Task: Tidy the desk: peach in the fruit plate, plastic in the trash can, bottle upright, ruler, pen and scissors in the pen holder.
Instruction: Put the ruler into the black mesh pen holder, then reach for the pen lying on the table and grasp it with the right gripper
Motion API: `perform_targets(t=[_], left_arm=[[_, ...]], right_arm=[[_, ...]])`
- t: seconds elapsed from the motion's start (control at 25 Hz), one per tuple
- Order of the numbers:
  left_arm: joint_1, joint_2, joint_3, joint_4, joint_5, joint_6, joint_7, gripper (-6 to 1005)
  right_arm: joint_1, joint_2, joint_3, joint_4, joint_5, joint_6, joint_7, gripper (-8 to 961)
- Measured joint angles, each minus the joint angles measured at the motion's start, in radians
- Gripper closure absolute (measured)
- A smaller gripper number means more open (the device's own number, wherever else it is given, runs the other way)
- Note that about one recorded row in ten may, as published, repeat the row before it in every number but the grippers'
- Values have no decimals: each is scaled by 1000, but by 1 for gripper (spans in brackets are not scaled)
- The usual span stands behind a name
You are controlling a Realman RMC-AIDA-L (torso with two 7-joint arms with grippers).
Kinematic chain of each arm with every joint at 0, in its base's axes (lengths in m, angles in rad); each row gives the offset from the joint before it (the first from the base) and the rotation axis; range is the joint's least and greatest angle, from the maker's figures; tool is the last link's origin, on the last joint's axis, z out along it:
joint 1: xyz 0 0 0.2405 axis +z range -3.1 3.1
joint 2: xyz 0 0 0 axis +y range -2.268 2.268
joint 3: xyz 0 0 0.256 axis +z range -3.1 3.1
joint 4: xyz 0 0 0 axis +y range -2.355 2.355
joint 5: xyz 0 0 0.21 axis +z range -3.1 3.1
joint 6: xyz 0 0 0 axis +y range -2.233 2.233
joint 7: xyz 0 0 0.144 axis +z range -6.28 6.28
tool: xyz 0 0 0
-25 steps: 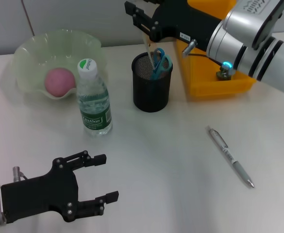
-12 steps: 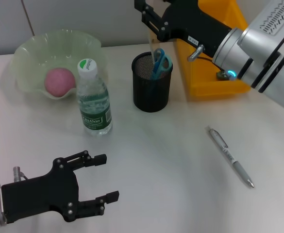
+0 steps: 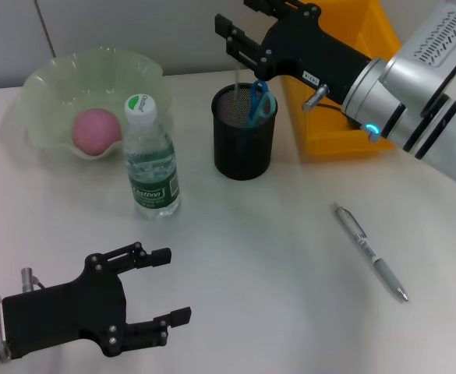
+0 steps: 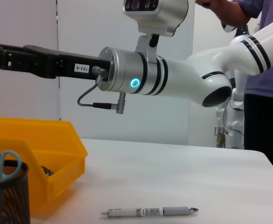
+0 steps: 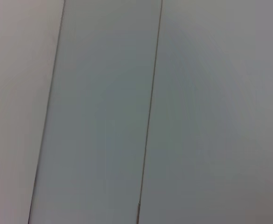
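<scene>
Right claw (image 3: 239, 27) spread, raised above the far rim of the pen holder (image 3: 245, 142), nothing pinched between its black fingers. White tag on the black wrist housing (reads "103-4" in the left wrist view, too small to read from the head). Blue ring light on the silver arm segment behind it.

Just below, black mesh pen holder upright on the tabletop (image 3: 274, 257), with blue-handled scissors (image 3: 259, 101) standing handles-up inside and a clear ruler (image 3: 237, 87) upright beside them, its graduations visible in the left wrist view but not readable. Yellow trash can (image 3: 344, 128) just beside the holder, on the robot's right, partly behind the right arm.

Pen (image 3: 369, 252) lying flat on the tabletop, well apart from the holder, nearer the robot and to its right; silver barrel with a printed band (text too small to read).

Bottle (image 3: 151, 160) upright to the left of the holder, white cap with green lettering (not legible), green label around the middle, wording unclear. Beyond it, pale green fruit plate (image 3: 52, 82) with wavy rim, holding 1 pink peach (image 3: 97, 130).

Left claw (image 3: 169, 286) spread, low over the near left of the tabletop, holding nothing, well apart from the bottle.
</scene>
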Motion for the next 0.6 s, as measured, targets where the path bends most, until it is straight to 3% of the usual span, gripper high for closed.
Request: perform_targets(t=[0.32,0.56,0.6], left_arm=[[2,1,0,0,0,0,1,201],[5,2,0,0,1,3,1,202],[5,3,0,0,0,4,1,202]], right_arm=[[-25,-2,9,-31,1,-1,58,415],[-158,-10,13,-265,-87,71,275,408],[-190,-11,20,-338,-149,100,368,351]])
